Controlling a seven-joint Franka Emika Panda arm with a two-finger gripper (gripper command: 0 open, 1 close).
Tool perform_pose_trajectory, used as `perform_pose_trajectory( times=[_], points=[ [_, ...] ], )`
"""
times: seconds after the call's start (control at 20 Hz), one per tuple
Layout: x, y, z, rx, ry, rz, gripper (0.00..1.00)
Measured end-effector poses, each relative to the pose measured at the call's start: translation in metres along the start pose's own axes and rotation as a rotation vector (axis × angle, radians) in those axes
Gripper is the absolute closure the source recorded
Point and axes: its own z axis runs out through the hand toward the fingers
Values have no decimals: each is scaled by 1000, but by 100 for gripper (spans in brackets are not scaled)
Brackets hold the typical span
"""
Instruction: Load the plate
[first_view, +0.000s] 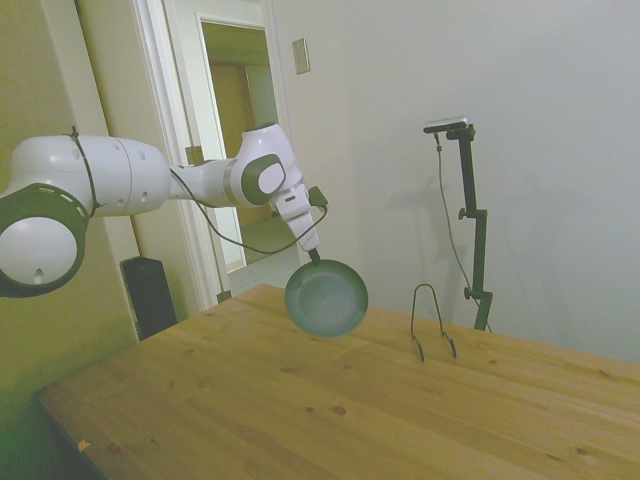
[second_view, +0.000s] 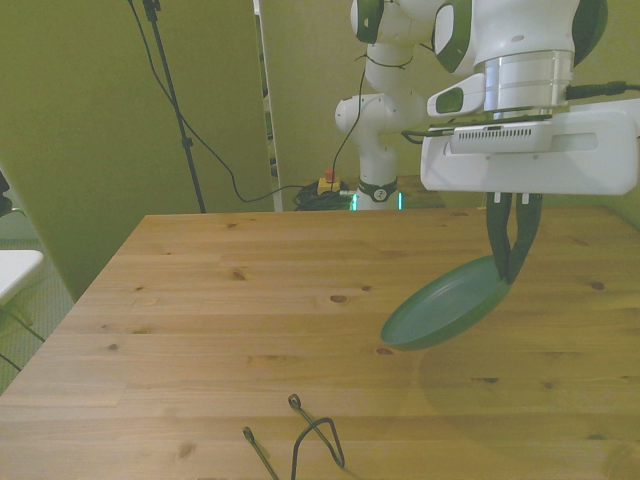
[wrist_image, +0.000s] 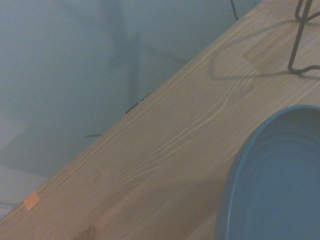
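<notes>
The dark green plate (first_view: 326, 297) (second_view: 446, 304) hangs tilted in the air above the wooden table (second_view: 240, 300), clear of the surface. My gripper (first_view: 315, 256) (second_view: 511, 272) is shut on the plate's upper rim, its dark fingers (second_view: 520, 240) pinching the edge. In the wrist view the plate (wrist_image: 280, 180) fills one corner over the table boards.
A thin black wire stand (first_view: 430, 320) (second_view: 305, 445) stands on the table in front of the plate, near the front view's lower edge; it also shows in the wrist view as the wire stand (wrist_image: 300, 40). The table's edge (wrist_image: 125, 110) runs close by.
</notes>
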Motion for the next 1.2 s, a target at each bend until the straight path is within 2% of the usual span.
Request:
perform_pose_trajectory(
  times=[0.3, 0.5, 0.65, 0.95, 1.2],
  points=[
    [2, -3, -3, 8, -23, 15, 100],
    [26, -13, 0, 35, -28, 61, 100],
    [47, -22, 2, 72, -22, 100, 100],
    [84, -37, -20, 172, -53, 189, 100],
    [111, -41, -24, 224, -93, 259, 100]
  ],
)
